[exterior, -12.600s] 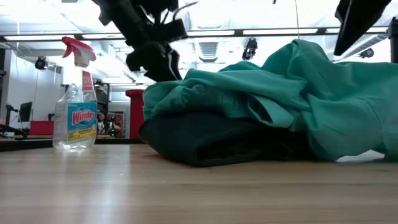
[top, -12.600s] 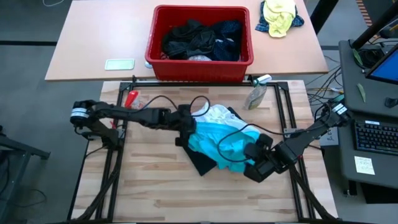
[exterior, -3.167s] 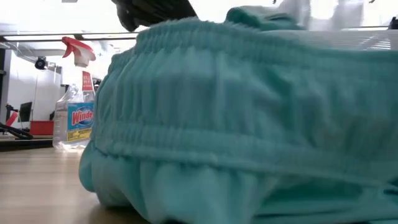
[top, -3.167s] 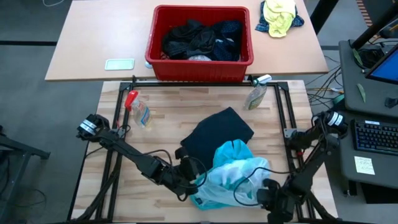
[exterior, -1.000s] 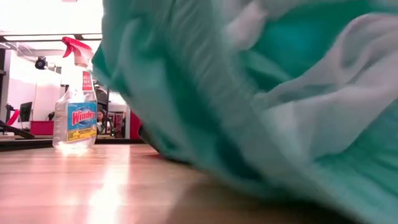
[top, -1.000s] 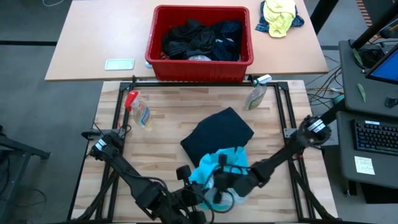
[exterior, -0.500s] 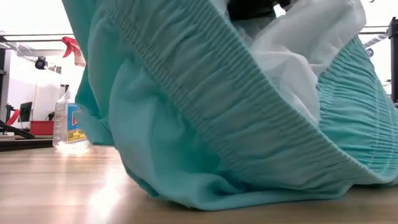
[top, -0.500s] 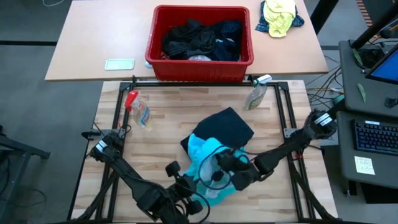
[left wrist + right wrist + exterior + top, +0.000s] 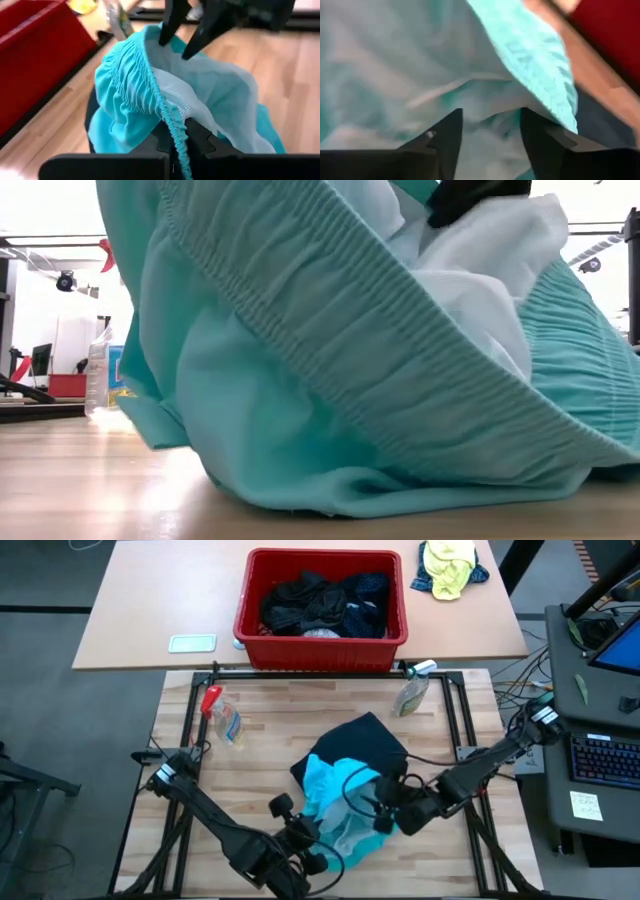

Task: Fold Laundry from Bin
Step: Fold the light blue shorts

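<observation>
While the left gripper (image 9: 312, 862) stays clamped on the elastic waistband of the turquoise garment (image 9: 340, 802), the right gripper (image 9: 392, 817) has just let go: a second ago its fingers were pinched on the cloth, and now they stand apart, as the left wrist view shows them spread above the far rim of the waistband. In the right wrist view the two fingers (image 9: 445, 135) are apart with turquoise fabric beyond them, nothing caught between.

That release hardly changes the cloth's lie. Half a second ago it lay much as it does now, held raised by the left gripper over the table (image 9: 250, 760) at about 6 o'clock from centre, its upper edge draped over the black garment (image 9: 360, 745), which lies just toward 12 o'clock. The waistband gapes open, white lining showing inside.

For the task, this looks like a regrasp: the right arm probably needs a new hold on the band before the piece can be spread flat. Folding proper is not yet begun. The red bin (image 9: 320, 640), at 12 o'clock on the farther table, still holds dark laundry (image 9: 320, 602).
</observation>
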Tool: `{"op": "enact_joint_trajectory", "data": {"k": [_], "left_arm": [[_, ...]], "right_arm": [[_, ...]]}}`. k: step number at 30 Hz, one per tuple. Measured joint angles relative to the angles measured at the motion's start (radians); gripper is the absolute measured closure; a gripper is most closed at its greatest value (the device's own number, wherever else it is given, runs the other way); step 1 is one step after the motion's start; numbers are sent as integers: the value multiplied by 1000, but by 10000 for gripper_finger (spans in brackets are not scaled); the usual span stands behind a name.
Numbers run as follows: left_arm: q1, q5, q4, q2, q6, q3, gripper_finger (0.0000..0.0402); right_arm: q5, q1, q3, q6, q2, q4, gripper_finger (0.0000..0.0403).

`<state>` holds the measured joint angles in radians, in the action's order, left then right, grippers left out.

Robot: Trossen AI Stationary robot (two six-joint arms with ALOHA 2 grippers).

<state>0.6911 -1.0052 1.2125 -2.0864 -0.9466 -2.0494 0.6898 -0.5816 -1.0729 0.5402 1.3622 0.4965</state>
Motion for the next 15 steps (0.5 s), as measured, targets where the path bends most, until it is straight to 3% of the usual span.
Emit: {"op": "enact_joint_trajectory", "data": {"k": [6, 15], "left_arm": [[-5, 46, 0, 1, 67, -17, 401], [-13, 47, -28, -31, 120, 6, 401]], "right_arm": [[-26, -86, 0, -3, -79, 5, 143], [156, -117, 0, -148, -76, -41, 104]]}}
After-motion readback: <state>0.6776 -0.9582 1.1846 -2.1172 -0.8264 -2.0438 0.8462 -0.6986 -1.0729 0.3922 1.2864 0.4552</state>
